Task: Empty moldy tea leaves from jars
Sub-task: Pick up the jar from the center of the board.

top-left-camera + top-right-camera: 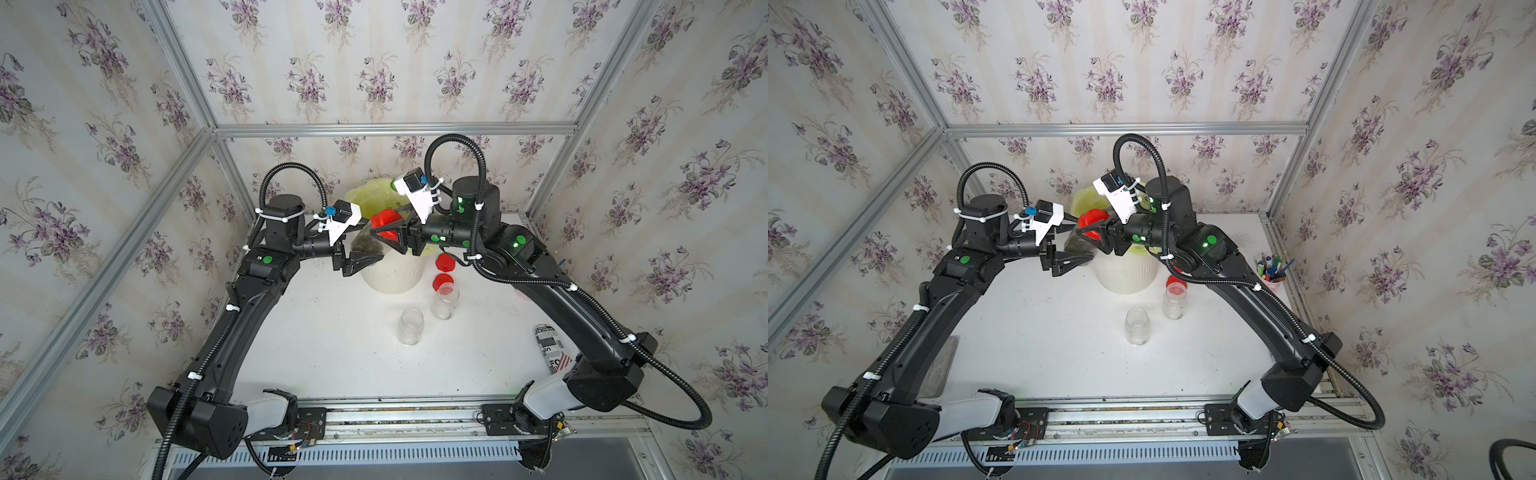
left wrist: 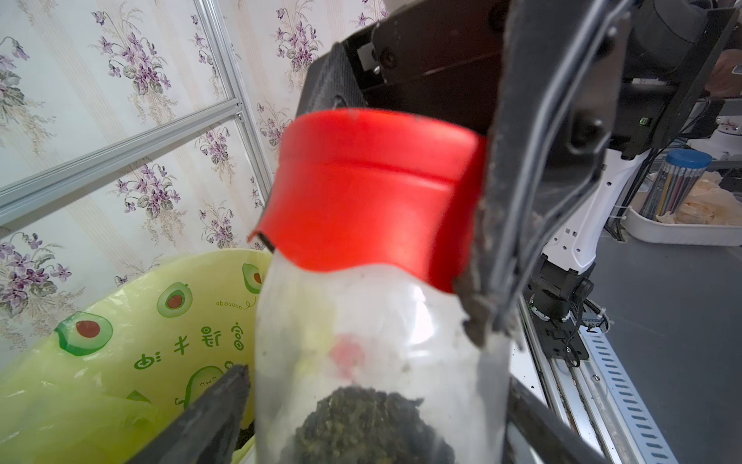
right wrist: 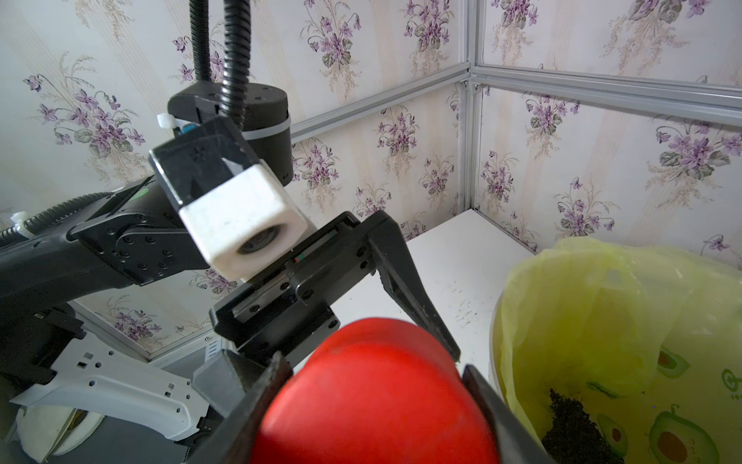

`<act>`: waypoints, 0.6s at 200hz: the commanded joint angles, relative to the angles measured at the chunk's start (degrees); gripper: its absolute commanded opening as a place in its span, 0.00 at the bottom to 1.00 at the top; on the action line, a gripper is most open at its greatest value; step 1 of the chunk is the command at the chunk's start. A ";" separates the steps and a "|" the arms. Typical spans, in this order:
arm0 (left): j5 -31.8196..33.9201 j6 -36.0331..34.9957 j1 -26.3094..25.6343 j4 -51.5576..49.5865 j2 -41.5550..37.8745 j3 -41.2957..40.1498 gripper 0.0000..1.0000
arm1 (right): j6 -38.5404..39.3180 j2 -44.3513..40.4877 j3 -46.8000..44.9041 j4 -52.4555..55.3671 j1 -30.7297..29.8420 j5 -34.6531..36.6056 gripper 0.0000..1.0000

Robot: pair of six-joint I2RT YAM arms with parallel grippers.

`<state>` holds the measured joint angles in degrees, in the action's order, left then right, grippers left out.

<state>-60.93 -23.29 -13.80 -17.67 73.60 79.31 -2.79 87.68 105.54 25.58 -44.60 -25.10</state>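
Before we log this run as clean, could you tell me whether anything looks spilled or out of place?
Yes: dark tea crumbs lie scattered on the white tabletop beside the cream bin lined with a yellow avocado-print bag, rather than inside it.

— A home? That violet wallpaper (image 1: 374, 79) says parlour.

— Only dressing. It's pasted on panels in an aluminium frame (image 1: 395, 128) (bare extrusions at every corner), and the white table (image 1: 332, 353) ends in a metal rail (image 1: 399, 415) carrying two robot arms (image 1: 257, 299). Beyond lies a grey worktop (image 2: 682, 321): a robotics lab.
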 commanded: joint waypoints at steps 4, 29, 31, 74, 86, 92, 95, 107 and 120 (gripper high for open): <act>0.00 -0.97 -0.13 -0.08 -0.35 -0.21 0.89 | 1.14 -0.42 0.55 -1.85 0.05 -0.56 0.27; 0.09 -1.24 -0.25 -0.34 -0.23 -0.29 0.88 | 0.95 -0.59 0.37 -2.20 0.04 -1.41 0.27; 0.04 -1.23 -0.26 -0.35 -0.22 -0.29 0.88 | 0.94 -0.61 0.31 -2.27 0.04 -1.43 0.27; 0.51 -1.94 -0.35 -0.87 -0.38 0.06 0.75 | 1.11 -0.76 -0.19 -2.17 0.04 -1.53 0.27; 0.66 -1.92 -0.37 -0.96 -0.33 0.06 0.76 | 1.09 -1.09 -0.79 -2.70 0.03 -1.44 0.27; 0.72 -1.93 -0.43 -1.04 -0.34 -0.05 0.76 | 1.04 -1.28 -1.09 -2.89 0.05 -1.46 0.27; 0.78 -1.94 -0.42 -1.05 -0.37 -0.09 0.76 | 1.03 -1.28 -1.20 -2.94 0.04 -1.51 0.27; 0.99 -2.00 -0.52 -1.04 -0.39 -0.13 0.75 | 1.07 -1.29 -1.45 -2.99 0.04 -1.66 0.27; 1.23 -2.02 -0.61 -1.14 -0.39 -0.16 0.75 | 1.11 -1.32 -1.62 -2.94 0.05 -1.70 0.28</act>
<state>-60.34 -24.97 -14.28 -18.85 73.49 79.22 -2.63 86.78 104.09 24.25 -44.56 -25.78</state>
